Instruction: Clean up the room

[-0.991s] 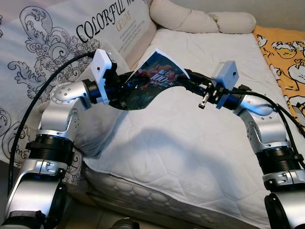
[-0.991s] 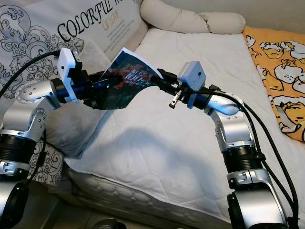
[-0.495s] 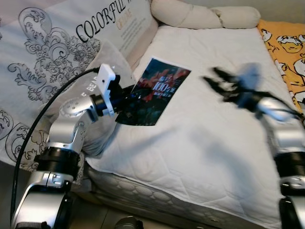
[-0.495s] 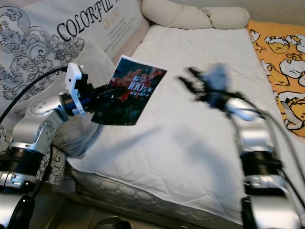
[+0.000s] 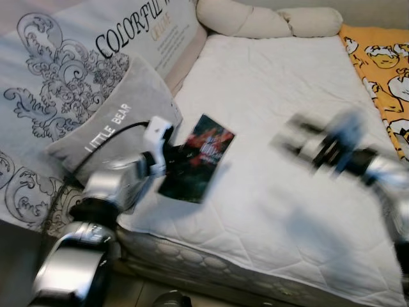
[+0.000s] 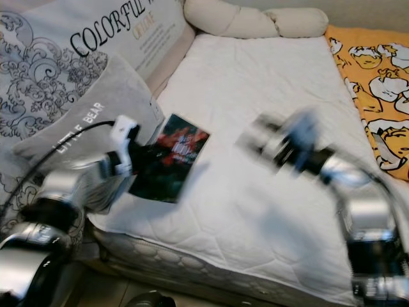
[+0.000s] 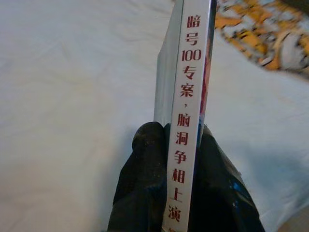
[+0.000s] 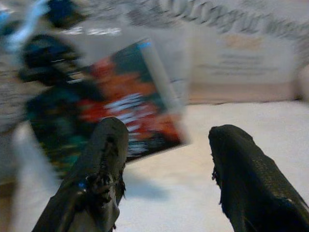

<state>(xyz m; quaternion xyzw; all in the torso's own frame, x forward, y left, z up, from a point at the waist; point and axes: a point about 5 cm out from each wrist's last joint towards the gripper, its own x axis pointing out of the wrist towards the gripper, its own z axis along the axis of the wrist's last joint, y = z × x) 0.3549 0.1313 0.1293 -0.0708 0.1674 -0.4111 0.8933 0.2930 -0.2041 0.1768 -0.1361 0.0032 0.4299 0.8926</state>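
Bedroom, one bed: white quilted mattress cover (image 5: 275,128) laid flat across most of the surface, stitched in a honeycomb pattern, its near edge hanging over the mattress side. Head end: two cream bolster pillows (image 5: 255,19) lying end to end against the wall. Robot's left: large pale cushion (image 5: 70,77) printed with grey scrollwork and the word COLORFUL in black, propped along the bed edge; in front of it, a smaller grey pillow (image 5: 108,128) lettered LITTLE BEAR, leaning on the mattress corner. Robot's right: orange blanket (image 5: 380,70) with white cartoon figures, running along the far side of the bed. Book (image 5: 195,158): dark cover with red and white print, held low over the near left corner of the mattress, just beside the grey pillow. Left gripper (image 7: 186,159): fingers clamped on the book's spine, one black pad on each face, red characters on the white spine between them. Right gripper (image 8: 166,164): over the middle of the mattress, apart from the book, fingers spread wide with nothing between them; arm heavily blurred in the head views. Floor: a dim strip visible below the bed's near edge.
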